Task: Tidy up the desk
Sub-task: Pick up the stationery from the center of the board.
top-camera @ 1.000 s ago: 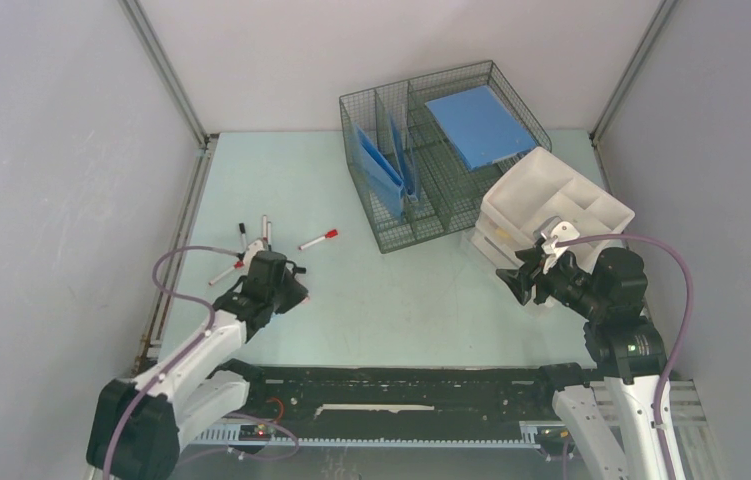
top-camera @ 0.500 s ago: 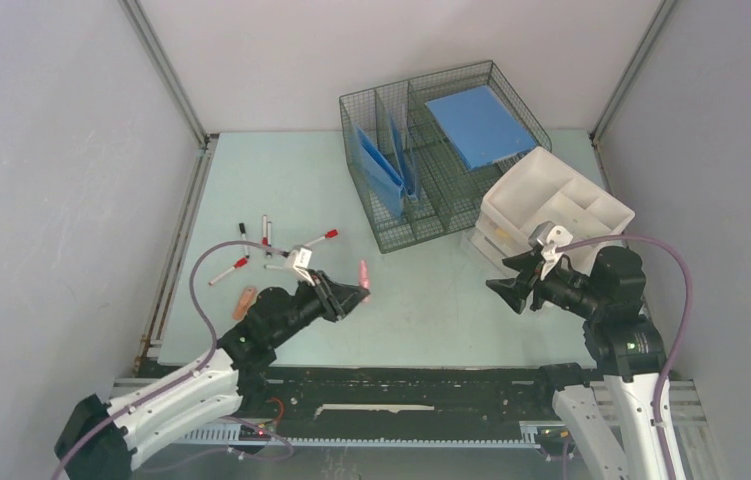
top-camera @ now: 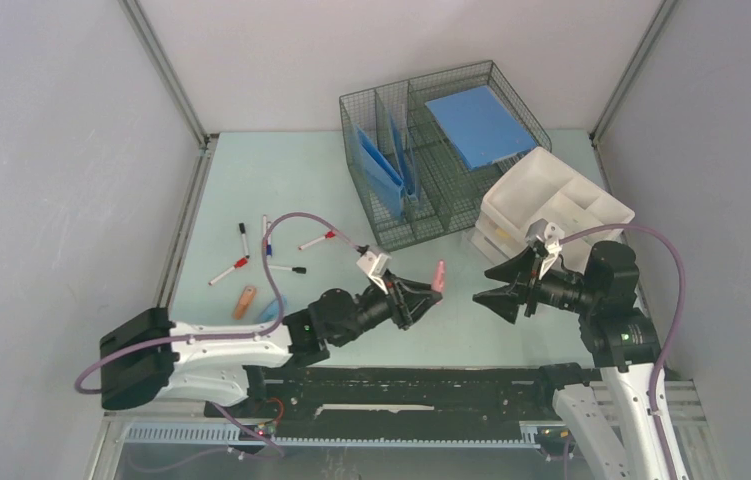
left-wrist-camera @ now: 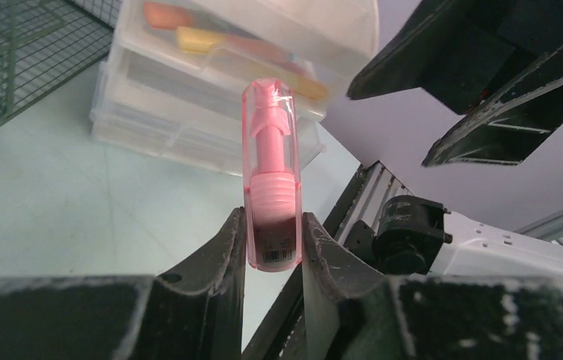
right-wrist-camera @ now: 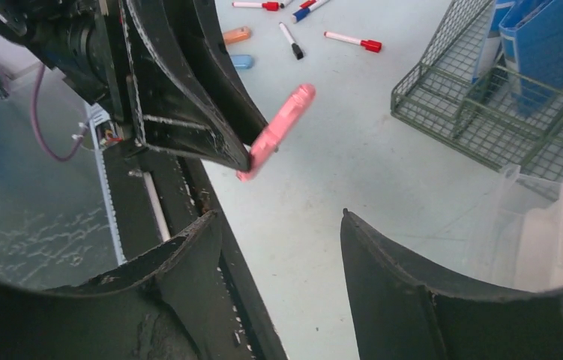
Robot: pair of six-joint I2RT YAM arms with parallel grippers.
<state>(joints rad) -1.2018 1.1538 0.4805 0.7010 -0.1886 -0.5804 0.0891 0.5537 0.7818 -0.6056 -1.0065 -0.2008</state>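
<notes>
Pink marker held above the desk between two claws

The pale green desk (top-camera: 281, 180) is spread beneath both arms, with a wire basket (top-camera: 421, 232) and a white drawer box (top-camera: 511, 190) set at its far right. The right claw (top-camera: 483, 285) is spread wide and empty. The left claw (top-camera: 427, 290) is clamped narrowly on a pink marker (top-camera: 438, 271). Loose pens (top-camera: 244, 240) are scattered at the left.

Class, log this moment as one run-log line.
left gripper: shut on pink highlighter, lifted over desk | right gripper: open, facing it | markers: loose on desk
</notes>
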